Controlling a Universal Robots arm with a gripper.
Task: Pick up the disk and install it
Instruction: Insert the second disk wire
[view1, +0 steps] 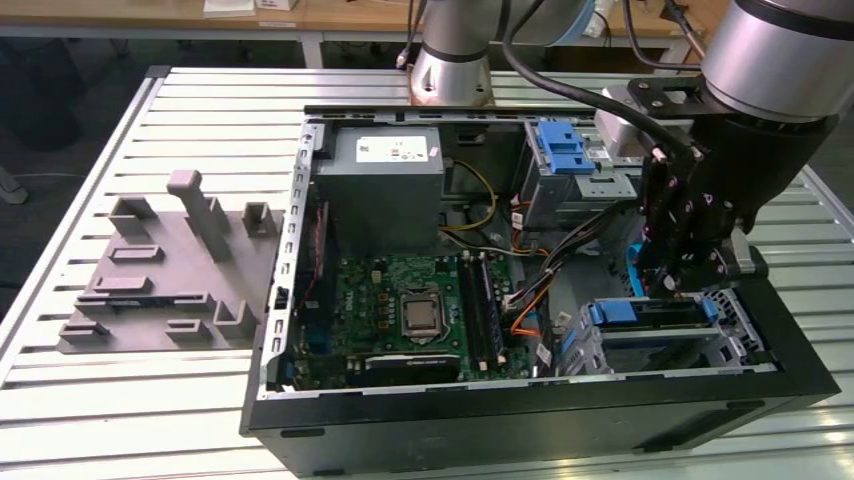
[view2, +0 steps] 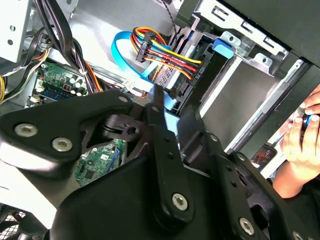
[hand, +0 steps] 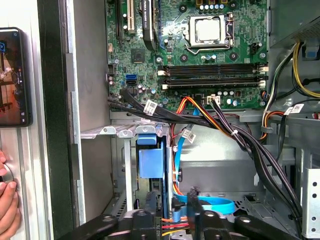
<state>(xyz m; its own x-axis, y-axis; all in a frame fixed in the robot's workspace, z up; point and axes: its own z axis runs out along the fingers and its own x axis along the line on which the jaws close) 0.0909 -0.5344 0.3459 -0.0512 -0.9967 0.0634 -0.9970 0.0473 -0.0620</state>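
The disk (view1: 650, 314) stands on edge in the metal drive cage (view1: 727, 335) at the open computer case's near corner, on the exterior view's right. Its blue carrier frame (hand: 150, 162) faces up. My gripper (view1: 665, 288) hangs straight over it, and the fingers close on the carrier's top edge. In the second wrist view the black fingers (view2: 159, 107) flank a strip of blue carrier (view2: 172, 120). The first wrist view shows the gripper (hand: 172, 200) low over the cage, beside coloured cables.
A bundle of black and coloured cables (hand: 220, 125) crosses beside the cage. The motherboard (view1: 414, 310), a grey metal box (view1: 387, 185) and a blue-latched upper cage (view1: 561, 150) fill the case. A grey fixture (view1: 167, 265) lies outside. A person's hand (view2: 300, 135) and a phone (hand: 12, 75) are beside the case.
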